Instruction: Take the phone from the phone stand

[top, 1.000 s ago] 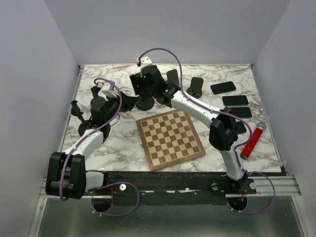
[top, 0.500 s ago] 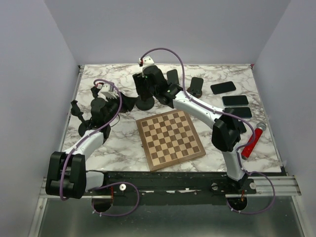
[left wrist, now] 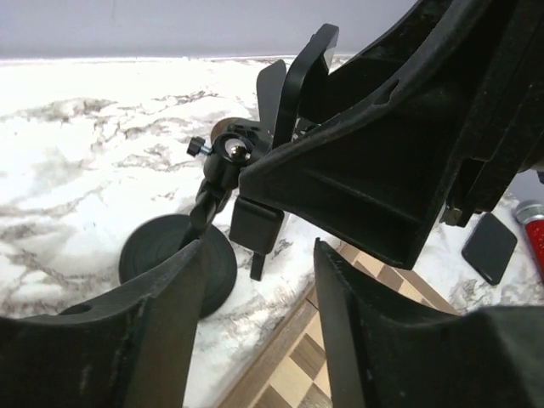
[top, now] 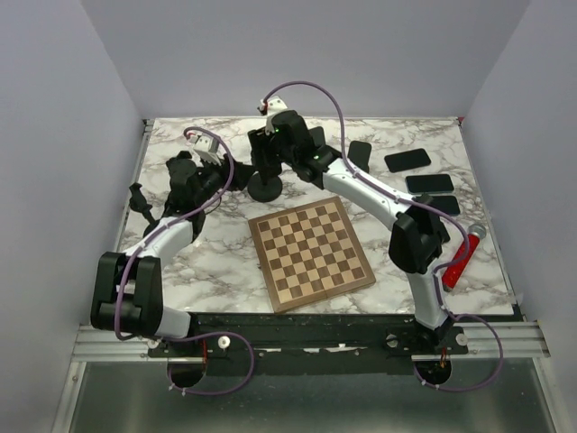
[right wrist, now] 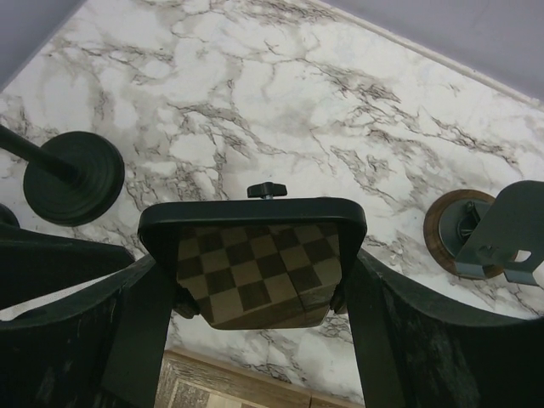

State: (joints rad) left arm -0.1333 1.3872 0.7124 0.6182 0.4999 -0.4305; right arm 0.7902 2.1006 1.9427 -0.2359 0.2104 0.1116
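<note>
Right claw (right wrist: 259, 285) looks pinched on the phone's (right wrist: 252, 251) side edges, phone seemingly sitting in the phone stand (top: 264, 188) at 12 o'clock on the tabletop (top: 225, 262), so I'd lift straight and slow while the half-open, empty left claw (left wrist: 257, 289) steadies the base.

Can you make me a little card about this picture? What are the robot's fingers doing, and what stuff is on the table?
phone: black, sitting on its holder, not lifted off yet; its screen mirrors the checkered board
right fingers: shut on the phone's two sides
left fingers: open, close to the stand, holding nothing
phone stand: round black base on the marble table
chessboard: flat, near the middle
spare phones: lying flat on the right
red tube: lying near the right edge
</note>
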